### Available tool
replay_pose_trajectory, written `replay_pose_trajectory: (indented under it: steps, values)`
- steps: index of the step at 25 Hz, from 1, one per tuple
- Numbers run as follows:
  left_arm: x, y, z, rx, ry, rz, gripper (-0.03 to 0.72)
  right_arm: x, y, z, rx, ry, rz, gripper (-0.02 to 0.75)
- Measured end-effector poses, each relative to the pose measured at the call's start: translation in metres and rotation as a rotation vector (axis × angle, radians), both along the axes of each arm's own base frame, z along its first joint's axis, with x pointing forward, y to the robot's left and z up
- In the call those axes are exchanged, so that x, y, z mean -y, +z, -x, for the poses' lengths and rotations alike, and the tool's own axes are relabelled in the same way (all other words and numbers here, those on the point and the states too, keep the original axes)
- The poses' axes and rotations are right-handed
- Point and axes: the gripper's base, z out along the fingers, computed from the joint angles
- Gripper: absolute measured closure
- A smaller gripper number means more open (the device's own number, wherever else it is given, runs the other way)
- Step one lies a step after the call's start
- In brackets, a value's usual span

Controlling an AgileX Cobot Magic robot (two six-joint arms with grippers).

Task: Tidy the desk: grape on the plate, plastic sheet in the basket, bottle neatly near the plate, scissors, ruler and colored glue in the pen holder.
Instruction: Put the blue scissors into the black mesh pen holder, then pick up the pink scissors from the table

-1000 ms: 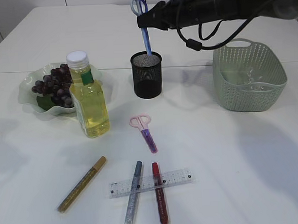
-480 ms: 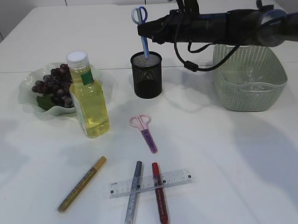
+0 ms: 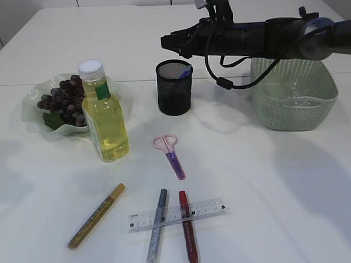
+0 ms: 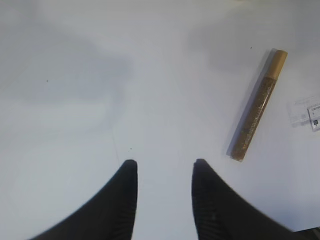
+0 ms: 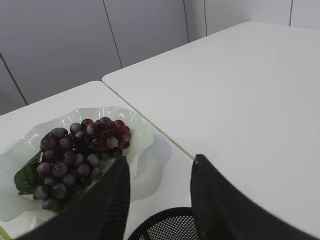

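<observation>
My right gripper [image 3: 167, 41] hovers just above the black mesh pen holder [image 3: 174, 90], open with nothing between its fingers. A blue scissors handle [image 3: 185, 72] pokes over the holder's rim. Pink scissors [image 3: 172, 153] lie on the table in front of it. The clear ruler [image 3: 177, 214] rests across a silver glue stick [image 3: 157, 228] and a red one [image 3: 187, 228]; a gold one [image 3: 96, 216] lies to their left. Grapes [image 3: 65, 99] sit on the plate [image 3: 33, 95], with the oil bottle [image 3: 104, 114] beside it. My left gripper [image 4: 164, 165] is open over bare table.
The green basket [image 3: 294, 90] stands at the right with something clear glinting inside. In the right wrist view the pen holder's rim [image 5: 170, 225] lies below the jaws, with the grapes [image 5: 75, 155] and plate [image 5: 145, 135] beyond. The gold glue stick [image 4: 257, 112] lies right of the left jaws.
The blue scissors that hung from my right gripper above the pen holder have dropped inside it. The right jaws have opened. The left arm has not moved.
</observation>
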Motion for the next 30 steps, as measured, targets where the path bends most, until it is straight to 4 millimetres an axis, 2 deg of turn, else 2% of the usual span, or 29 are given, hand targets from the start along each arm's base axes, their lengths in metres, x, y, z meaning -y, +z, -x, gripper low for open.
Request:
replay_pose_trajectory:
  steps: [7,10,12,17,22,26,30]
  values:
    - [0.000,0.000,0.000,0.000,0.000,0.000,0.425,0.003,0.005,0.000,-0.127,-0.051,-0.018,0.405]
    - [0.000,0.000,0.000,0.000,0.000,0.000,0.427,0.007,0.029,0.009,-0.263,-0.085,0.027,0.405]
    - [0.000,0.000,0.000,0.000,0.000,0.000,0.428,0.011,0.054,0.021,-0.369,-0.127,0.075,0.405]
    - [0.000,0.001,-0.002,0.024,0.003,0.002,0.429,0.015,0.091,0.064,-0.713,-0.266,0.282,0.405]
    - [0.000,0.001,-0.003,0.032,0.004,0.002,0.429,-0.008,0.105,0.097,-0.885,-0.321,0.392,0.405]
    - [0.000,0.001,-0.003,0.032,0.003,0.000,0.429,-0.041,0.100,0.119,-0.965,-0.345,0.494,0.405]
    - [0.000,0.001,-0.004,0.041,0.004,0.001,0.429,-0.071,0.097,0.136,-0.949,-0.397,0.580,0.405]
